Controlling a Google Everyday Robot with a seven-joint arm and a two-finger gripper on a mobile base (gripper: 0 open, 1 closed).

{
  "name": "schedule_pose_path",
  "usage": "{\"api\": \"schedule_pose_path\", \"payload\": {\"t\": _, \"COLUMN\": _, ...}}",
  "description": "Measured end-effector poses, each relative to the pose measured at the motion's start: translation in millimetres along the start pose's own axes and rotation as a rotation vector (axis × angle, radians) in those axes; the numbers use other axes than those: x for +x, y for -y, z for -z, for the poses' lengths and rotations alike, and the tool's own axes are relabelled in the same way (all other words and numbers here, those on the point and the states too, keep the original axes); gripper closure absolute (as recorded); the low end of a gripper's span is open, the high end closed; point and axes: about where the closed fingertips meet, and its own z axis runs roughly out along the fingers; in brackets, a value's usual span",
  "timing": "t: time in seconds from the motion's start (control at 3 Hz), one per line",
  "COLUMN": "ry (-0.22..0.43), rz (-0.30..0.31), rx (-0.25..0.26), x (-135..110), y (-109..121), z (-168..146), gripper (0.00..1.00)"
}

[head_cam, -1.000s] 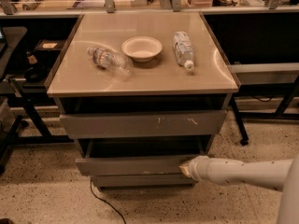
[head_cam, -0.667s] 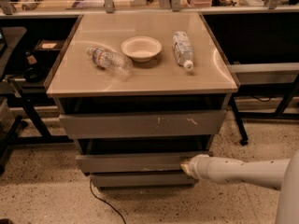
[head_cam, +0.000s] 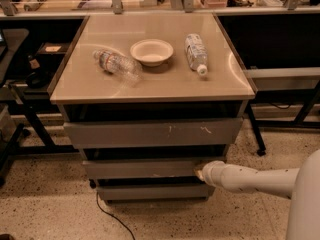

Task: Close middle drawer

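1. Camera view: the gripper sits low at the front of the cabinet, its tip against the right end of the middle drawer. We cannot tell how the gripper is set, because its tip merges with the drawer front.
2. The middle drawer's plain grey front runs leftward from the gripper across nearly the whole width of the cabinet. A dark strip shows along its upper edge.
3. The white arm stretches away to the right of the gripper, toward the frame's lower right corner.
4. Just above the gripper is the taller drawer front with pale scratch marks. Just below and to its left is the slimmer bottom drawer front.
5. Well above the gripper, on the beige cabinet top, we see a white bowl between two plastic bottles lying on their sides. The clear bottle is left of the bowl and the labelled bottle is right of it.
6. Down and to the left of the gripper, a dark cable trails over the speckled floor.
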Motion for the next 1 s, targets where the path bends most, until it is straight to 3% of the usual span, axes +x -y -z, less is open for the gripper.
{"api": "schedule_pose_path", "payload": {"t": 0.67, "ry": 0.011, "rz": 0.004, "rx": 0.003, "x": -2, "y": 6, "z": -7, "gripper": 1.0}}
{"api": "schedule_pose_path", "payload": {"t": 1.0, "ry": -0.019, "rz": -0.019, "rx": -0.006, "x": 7, "y": 5, "z": 5, "gripper": 1.0}}
